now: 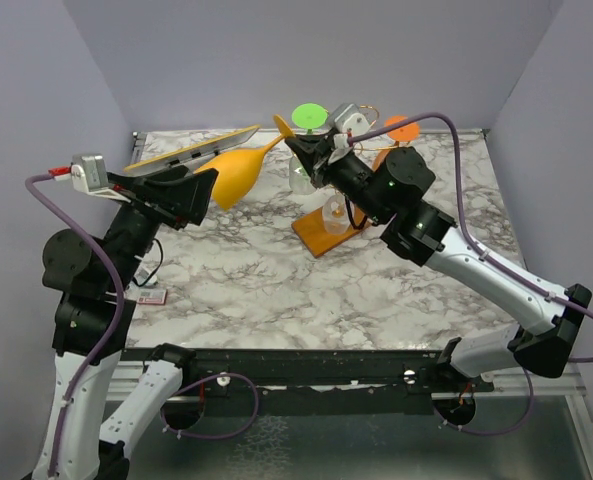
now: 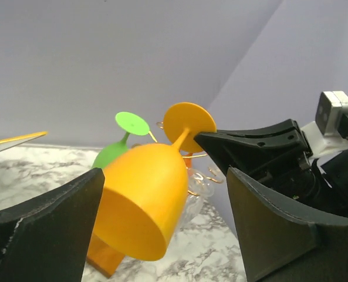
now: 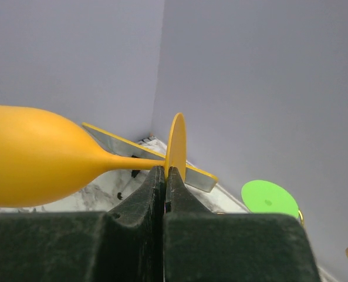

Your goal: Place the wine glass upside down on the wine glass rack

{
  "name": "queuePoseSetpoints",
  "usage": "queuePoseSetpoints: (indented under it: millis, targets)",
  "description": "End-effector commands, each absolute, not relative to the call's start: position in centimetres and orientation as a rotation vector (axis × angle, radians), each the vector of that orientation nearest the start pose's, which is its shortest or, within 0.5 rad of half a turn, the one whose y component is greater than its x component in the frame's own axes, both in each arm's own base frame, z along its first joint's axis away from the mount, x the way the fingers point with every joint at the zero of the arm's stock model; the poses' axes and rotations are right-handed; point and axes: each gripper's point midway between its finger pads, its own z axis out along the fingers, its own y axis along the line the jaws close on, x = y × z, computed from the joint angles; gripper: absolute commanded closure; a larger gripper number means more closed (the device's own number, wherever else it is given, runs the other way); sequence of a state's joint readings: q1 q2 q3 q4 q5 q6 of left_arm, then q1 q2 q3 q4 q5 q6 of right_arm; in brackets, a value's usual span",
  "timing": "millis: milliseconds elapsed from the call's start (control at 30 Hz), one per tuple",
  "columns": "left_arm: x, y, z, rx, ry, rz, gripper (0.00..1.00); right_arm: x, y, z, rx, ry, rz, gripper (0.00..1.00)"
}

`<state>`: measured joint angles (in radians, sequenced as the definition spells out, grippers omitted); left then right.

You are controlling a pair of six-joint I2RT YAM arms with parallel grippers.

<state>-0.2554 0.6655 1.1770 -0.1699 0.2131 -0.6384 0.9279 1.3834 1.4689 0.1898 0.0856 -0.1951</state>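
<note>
Aloft, the right tool pinches the sideways wine glass by its foot; left tool gapes around its bowl.

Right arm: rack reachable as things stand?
Likely yes. Right claw, shut on the orange glass by its foot, sits by the rack; left claw stands open around the bowl, so the way looks free.

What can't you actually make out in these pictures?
- Top view: the rack's wire arms, mostly behind the right arm.
- Left wrist view: the rack again, largely blocked by the orange glass.
- Right wrist view: the glass's rim, cut off at the left edge.
</note>
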Motion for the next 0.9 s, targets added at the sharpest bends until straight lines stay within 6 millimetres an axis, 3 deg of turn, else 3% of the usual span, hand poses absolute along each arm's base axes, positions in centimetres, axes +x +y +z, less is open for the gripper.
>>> queuePoseSetpoints:
  millis: [0,167,367,533,700,800,867]
  targets:
    - [20.5,-9.2,48.8,-0.073,1.38,-0.698,0.1,27.5,35.1,49.4,-0.782,0.999,0.506,0.99]
    - [19.6,-9.8,49.8,0.054,1.392,-0.658,0.02,25.4,35.3,48.7,-0.916,0.888,0.495,0.99]
    - [20.5,-15.0,47.9,0.285,1.514,-0.866,0.01,22.6,35.5,48.1,-1.046,0.756,0.523,0.99]
    - [21.6,-18.0,45.9,0.398,1.59,-1.035,0.13,21.1,36.0,47.4,-1.123,0.714,0.563,0.99]
    - [19.9,-20.7,44.9,0.581,1.569,-1.263,0.3,20.7,36.5,46.6,-1.172,0.717,0.589,0.99]
    - [19.4,-21.2,44.2,0.611,1.576,-1.337,0.4,20.8,36.7,46.2,-1.186,0.724,0.588,0.99]
    - [19.3,-21.4,43.8,0.612,1.585,-1.361,0.41,20.9,36.7,46.1,-1.192,0.726,0.584,0.99]
